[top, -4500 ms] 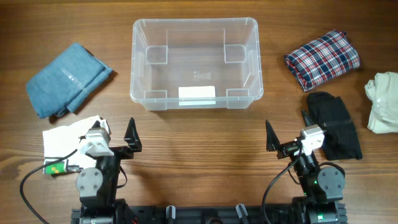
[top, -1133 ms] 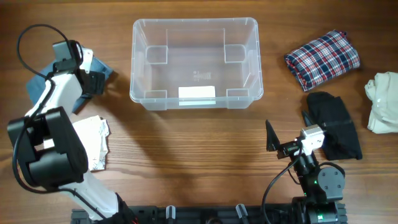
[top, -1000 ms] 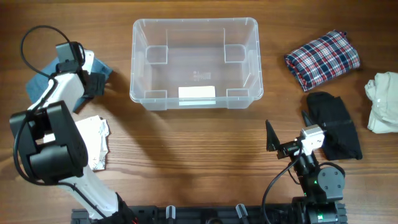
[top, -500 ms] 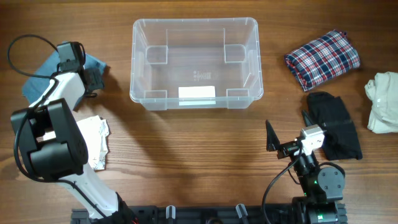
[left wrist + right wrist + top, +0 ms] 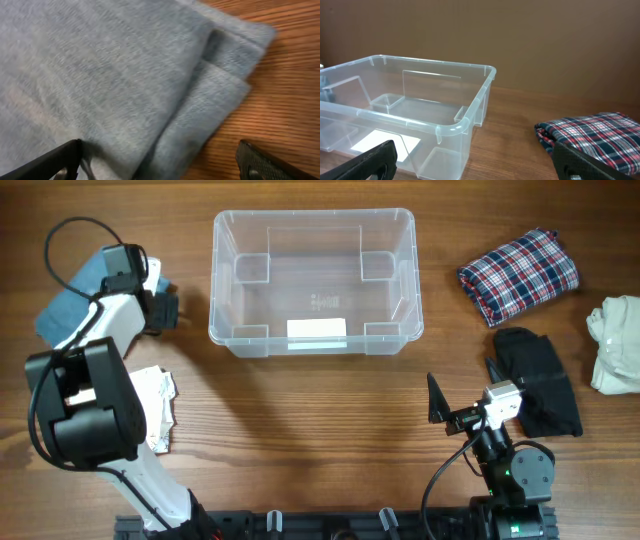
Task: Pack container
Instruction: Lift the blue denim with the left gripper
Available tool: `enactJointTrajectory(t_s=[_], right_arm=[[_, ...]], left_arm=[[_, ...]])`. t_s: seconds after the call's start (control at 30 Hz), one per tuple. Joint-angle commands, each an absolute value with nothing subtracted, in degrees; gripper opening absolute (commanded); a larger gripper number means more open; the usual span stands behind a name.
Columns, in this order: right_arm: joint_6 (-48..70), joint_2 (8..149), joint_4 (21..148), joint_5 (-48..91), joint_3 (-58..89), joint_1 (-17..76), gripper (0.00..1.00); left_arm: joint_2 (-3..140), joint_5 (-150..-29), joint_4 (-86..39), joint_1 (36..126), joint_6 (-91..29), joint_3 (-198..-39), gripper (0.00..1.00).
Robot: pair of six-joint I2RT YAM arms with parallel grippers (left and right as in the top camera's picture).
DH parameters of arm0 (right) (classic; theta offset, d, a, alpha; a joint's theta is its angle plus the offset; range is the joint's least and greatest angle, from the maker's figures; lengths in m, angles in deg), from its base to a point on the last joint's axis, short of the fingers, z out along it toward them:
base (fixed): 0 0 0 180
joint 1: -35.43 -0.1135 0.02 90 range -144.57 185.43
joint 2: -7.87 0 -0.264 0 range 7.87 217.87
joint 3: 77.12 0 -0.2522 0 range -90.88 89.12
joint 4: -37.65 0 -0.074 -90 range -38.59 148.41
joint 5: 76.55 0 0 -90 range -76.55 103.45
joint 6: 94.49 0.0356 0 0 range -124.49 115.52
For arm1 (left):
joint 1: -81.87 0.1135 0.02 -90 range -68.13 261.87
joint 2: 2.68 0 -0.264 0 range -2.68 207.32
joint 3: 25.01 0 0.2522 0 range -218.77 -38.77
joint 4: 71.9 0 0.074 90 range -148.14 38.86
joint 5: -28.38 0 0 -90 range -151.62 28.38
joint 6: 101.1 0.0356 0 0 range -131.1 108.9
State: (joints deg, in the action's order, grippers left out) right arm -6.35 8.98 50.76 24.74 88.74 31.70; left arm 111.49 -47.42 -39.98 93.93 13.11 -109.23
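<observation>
left fingers (image 5: pixel 55 159) are hovering open over soft, limp blue cloth (image 5: pixel 110 75); its thick folded edge seems best to pinch.

The see-through rectangular plastic container (image 5: pixel 214 280) was colourless, its walls taking on the brown of the surface beneath, and it bore a plain white label (image 5: pixel 317 330). The wooden surface (image 5: pixel 320 430) was a warm mid-brown, streaked with darker grain lines. The folded soft cloth (image 5: pixel 100 75) was a pale, heathered blue-grey with no pattern. The folded plaid fabric bundle (image 5: pixel 518 275) carried a check of red, navy and white. The crumpled black garment (image 5: pixel 545 385) was plain, and the bunched cream-coloured garment (image 5: pixel 618 345) was a plain off-white. The flat white folded item (image 5: pixel 160 405) showed a green print. The left claw (image 5: pixel 157 162) and the right claw (image 5: pixel 472 160) had black fingers.
</observation>
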Motion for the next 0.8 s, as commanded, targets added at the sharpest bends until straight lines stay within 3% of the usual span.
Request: enactJointTrajectory(t_s=[0.0, 0.1, 0.13, 0.27, 0.5, 0.6, 0.77], right_arm=[[-7.3, 8.5, 50.6, 24.0, 88.8, 31.5, 1.0], [-7.3, 8.5, 50.6, 24.0, 88.8, 31.5, 1.0], [-7.3, 8.5, 50.6, 24.0, 88.8, 31.5, 1.0], [-7.3, 8.5, 50.6, 24.0, 88.8, 31.5, 1.0], [-7.4, 8.5, 50.6, 24.0, 88.8, 31.5, 1.0], [-7.3, 8.5, 50.6, 24.0, 88.8, 31.5, 1.0], [-7.3, 8.5, 50.6, 24.0, 88.8, 31.5, 1.0]], left_arm=[[113.6, -50.5, -39.9, 95.1, 17.5, -108.9, 0.92], [113.6, -48.9, -42.2, 97.9, 17.4, -108.9, 0.85], [113.6, -48.9, -43.5, 98.6, 17.4, -108.9, 0.75], [113.6, -46.6, -47.2, 98.9, 17.1, -108.9, 0.07], [113.6, -46.2, -47.4, 94.4, 16.8, -108.9, 0.04], [113.5, -37.3, -47.6, 91.8, 16.7, -108.9, 0.04], [110.6, -33.7, -46.7, 91.4, 3.4, -108.9, 0.04]])
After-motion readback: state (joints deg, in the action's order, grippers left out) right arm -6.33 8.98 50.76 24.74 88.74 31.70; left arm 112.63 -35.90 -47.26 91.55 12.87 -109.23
